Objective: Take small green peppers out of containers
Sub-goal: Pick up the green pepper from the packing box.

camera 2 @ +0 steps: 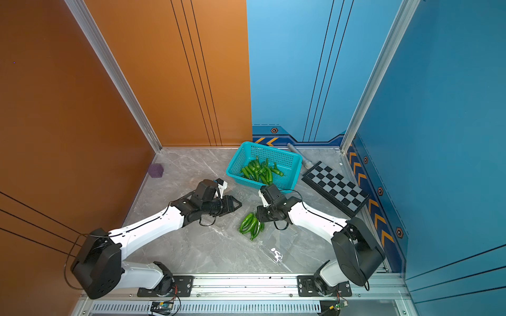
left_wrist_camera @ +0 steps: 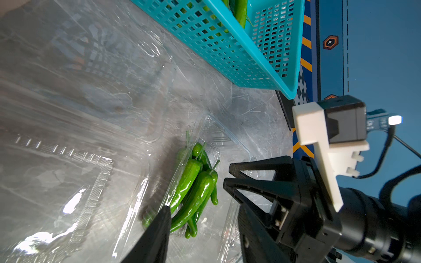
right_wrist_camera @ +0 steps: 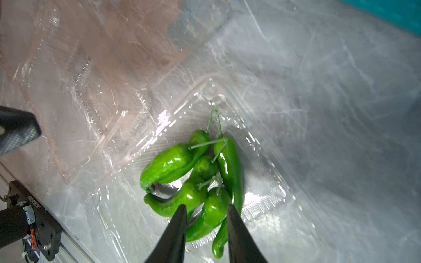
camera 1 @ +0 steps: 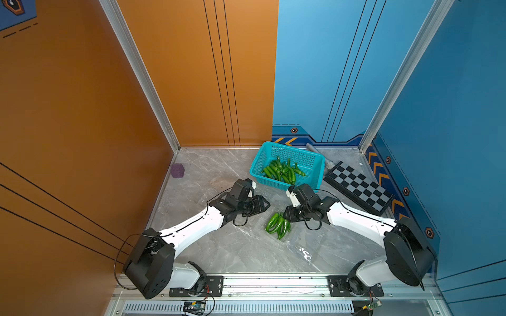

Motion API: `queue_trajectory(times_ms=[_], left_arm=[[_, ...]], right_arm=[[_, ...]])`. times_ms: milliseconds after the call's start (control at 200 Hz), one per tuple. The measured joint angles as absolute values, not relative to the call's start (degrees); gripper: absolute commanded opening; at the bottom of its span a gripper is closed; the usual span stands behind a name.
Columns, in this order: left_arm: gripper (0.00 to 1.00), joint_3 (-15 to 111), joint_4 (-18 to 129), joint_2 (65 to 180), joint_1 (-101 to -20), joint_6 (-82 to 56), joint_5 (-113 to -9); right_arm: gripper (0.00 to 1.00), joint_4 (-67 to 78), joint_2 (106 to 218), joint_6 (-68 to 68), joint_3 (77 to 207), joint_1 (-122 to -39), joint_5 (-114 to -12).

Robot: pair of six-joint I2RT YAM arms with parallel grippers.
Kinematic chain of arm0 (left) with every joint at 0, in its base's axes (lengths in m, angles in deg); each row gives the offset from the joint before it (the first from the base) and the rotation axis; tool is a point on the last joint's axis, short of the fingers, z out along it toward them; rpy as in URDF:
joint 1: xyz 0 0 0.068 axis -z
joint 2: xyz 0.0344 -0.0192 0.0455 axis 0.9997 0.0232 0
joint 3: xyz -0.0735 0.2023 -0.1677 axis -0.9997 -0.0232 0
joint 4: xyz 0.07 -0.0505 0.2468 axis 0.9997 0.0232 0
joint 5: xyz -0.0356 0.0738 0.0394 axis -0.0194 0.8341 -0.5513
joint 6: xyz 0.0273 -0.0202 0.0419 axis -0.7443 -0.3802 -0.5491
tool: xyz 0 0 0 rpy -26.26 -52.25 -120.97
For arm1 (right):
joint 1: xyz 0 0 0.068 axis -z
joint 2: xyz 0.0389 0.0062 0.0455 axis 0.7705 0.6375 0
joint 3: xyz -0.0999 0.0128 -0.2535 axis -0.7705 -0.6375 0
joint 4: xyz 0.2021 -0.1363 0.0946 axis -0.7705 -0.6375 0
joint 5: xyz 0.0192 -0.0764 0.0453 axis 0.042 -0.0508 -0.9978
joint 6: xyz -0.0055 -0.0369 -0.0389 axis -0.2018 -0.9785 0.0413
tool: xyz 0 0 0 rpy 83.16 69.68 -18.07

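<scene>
- Green peppers are seen in the clear container.
- The narrow right hand is still above them; nothing gripped yet.
- A squeeze and lift are needed.

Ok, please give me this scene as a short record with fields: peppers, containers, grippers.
still packed: slim glossy green peppers piled in the open clear plastic clamshell tray
already out: more green peppers in the teal perforated plastic basket
right gripper: jaws part open above the tray peppers; nothing gripped yet
left gripper: by a second empty clear tray; state unclear
</scene>
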State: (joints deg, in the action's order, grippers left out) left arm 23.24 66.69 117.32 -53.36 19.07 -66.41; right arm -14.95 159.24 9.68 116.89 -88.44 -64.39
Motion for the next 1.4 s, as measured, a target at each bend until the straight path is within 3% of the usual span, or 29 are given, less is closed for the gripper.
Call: queue_trajectory(times_ms=[1401], left_arm=[[0.5,22.9,68.0,116.4,-53.9,19.1,-65.9]], right_arm=[[0.29,-10.8,163.3,8.5,114.6,-86.8,-65.5]])
